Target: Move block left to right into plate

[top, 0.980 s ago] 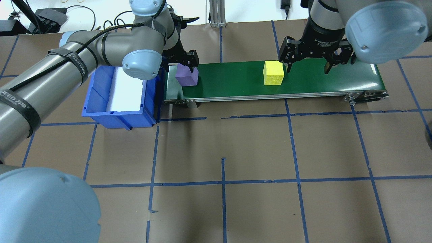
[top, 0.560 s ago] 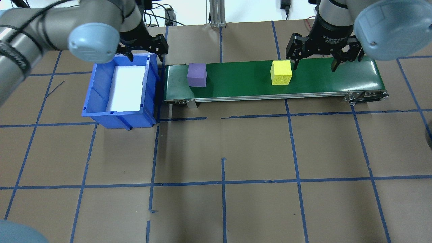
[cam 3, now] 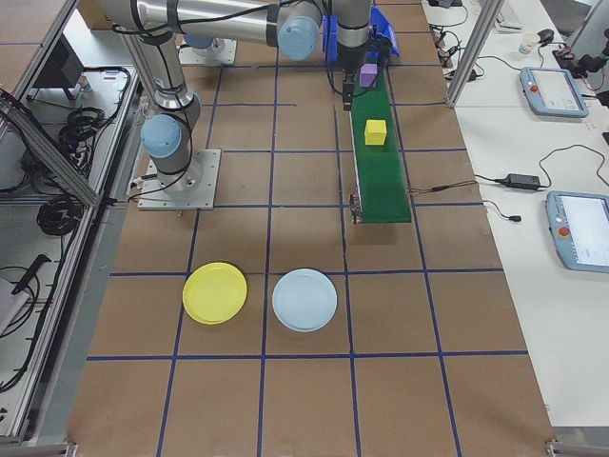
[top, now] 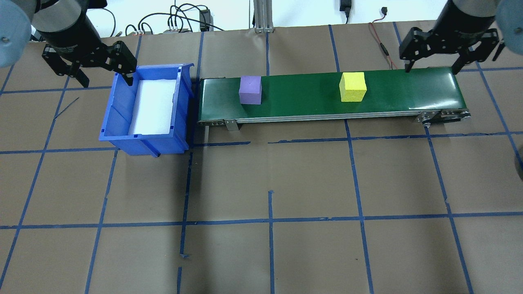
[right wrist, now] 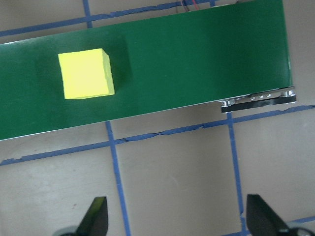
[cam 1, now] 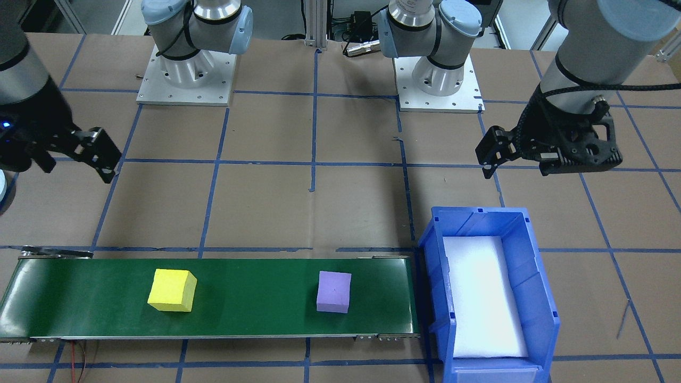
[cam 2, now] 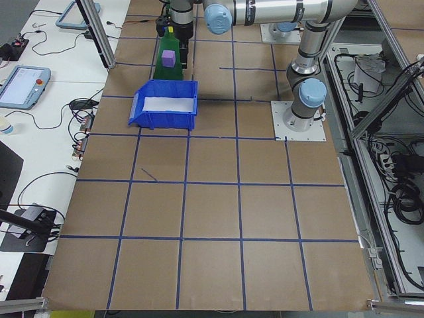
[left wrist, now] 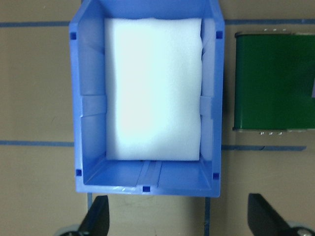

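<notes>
Both hands are spread wide with nothing in them: left hand (top: pixel 89 65) by the blue bin (top: pixel 122 122), right hand (top: pixel 450 52) past the green belt (top: pixel 298 102). The purple block (top: pixel 250 90) and yellow block (top: pixel 353 86) sit on the belt. Only the right-side view catches the yellow plate (cam 3: pixel 215 292), on the table beside a light blue plate (cam 3: pixel 304 300).

A brown paper-covered table (top: pixel 286 179) is crossed by a grid of blue tape lines (top: pixel 269 220). White side benches (cam 3: pixel 533 190) strewn with black cables (cam 2: pixel 46 192) are seen beyond its far edge.
</notes>
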Robot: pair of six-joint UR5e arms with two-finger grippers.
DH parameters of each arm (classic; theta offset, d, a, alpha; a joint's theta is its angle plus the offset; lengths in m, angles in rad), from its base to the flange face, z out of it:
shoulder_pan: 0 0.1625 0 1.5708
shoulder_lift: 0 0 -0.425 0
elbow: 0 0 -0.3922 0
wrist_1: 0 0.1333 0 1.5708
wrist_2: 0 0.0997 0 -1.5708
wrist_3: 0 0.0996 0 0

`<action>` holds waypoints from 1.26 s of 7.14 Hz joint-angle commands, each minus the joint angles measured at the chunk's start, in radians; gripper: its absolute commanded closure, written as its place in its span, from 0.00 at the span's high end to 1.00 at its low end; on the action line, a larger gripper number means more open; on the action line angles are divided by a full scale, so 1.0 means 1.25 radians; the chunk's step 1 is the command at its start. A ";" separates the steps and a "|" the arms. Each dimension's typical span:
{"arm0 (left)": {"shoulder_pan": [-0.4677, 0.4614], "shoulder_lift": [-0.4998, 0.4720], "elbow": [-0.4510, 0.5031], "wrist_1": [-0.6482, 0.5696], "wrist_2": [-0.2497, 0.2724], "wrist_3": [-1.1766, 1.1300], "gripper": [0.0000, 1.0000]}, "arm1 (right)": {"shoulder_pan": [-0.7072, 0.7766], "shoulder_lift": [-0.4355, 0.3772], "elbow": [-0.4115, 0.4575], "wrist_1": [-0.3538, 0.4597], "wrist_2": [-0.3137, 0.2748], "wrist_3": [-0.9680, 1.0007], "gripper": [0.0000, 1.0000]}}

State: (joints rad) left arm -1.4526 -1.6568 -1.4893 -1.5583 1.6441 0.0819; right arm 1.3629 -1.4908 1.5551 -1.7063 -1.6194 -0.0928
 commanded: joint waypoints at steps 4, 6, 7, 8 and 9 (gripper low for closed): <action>0.000 0.012 -0.012 -0.017 0.013 0.001 1.00 | -0.137 0.178 -0.002 -0.115 0.165 -0.188 1.00; 0.000 0.012 -0.014 -0.017 0.011 0.001 1.00 | -0.136 0.249 -0.007 -0.227 0.170 -0.187 1.00; -0.001 0.011 -0.015 -0.017 0.009 0.000 1.00 | -0.136 0.259 -0.007 -0.235 0.185 -0.185 1.00; -0.001 0.011 -0.026 -0.016 0.009 -0.002 1.00 | -0.136 0.265 -0.005 -0.236 0.265 -0.181 1.00; -0.004 0.014 -0.042 -0.016 0.010 -0.004 1.00 | -0.136 0.266 -0.003 -0.239 0.272 -0.190 1.00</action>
State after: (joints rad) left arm -1.4550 -1.6418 -1.5220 -1.5790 1.6559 0.0797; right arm 1.1937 -1.1658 1.5490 -1.9966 -1.3208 -0.3234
